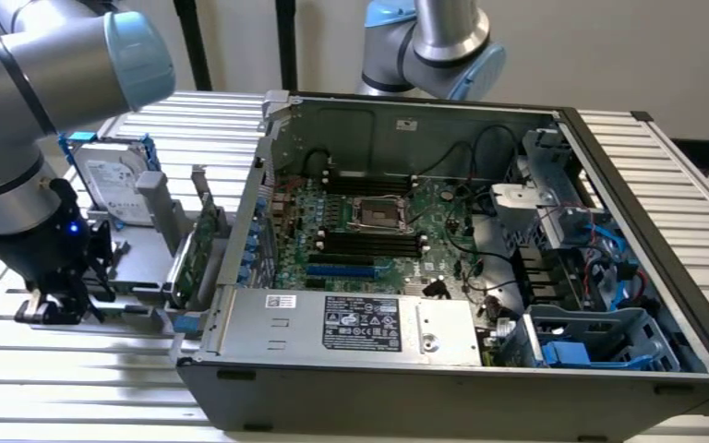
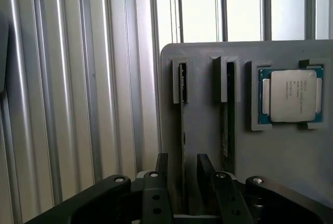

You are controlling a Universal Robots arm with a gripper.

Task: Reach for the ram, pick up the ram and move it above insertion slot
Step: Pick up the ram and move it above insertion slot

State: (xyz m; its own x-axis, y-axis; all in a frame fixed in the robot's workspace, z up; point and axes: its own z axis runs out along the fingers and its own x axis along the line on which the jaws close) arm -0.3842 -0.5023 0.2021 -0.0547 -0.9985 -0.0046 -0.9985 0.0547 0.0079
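Observation:
Seen edge-on in the wrist view, the ram (image 2: 182,114) is a thin green stick standing in a groove of a grey holder block (image 2: 203,99). A second stick (image 2: 228,114) stands in the neighbouring groove. My gripper (image 2: 183,171) is open, with one black finger on each side of the first stick and a gap to it on both sides. In the exterior view the gripper (image 1: 66,300) hangs low over the holder at the exterior view's left, outside the computer case. The insertion slot (image 1: 373,242) is among several parallel black sockets on the motherboard.
A processor chip (image 2: 291,95) lies in a pocket of the holder beside the sticks. A broad green expansion card (image 1: 200,245) and a hard drive (image 1: 114,180) stand between my arm and the open case (image 1: 453,388). A bright-blue socket (image 1: 340,271) lies near the black sockets. A second arm (image 1: 435,46) stands behind.

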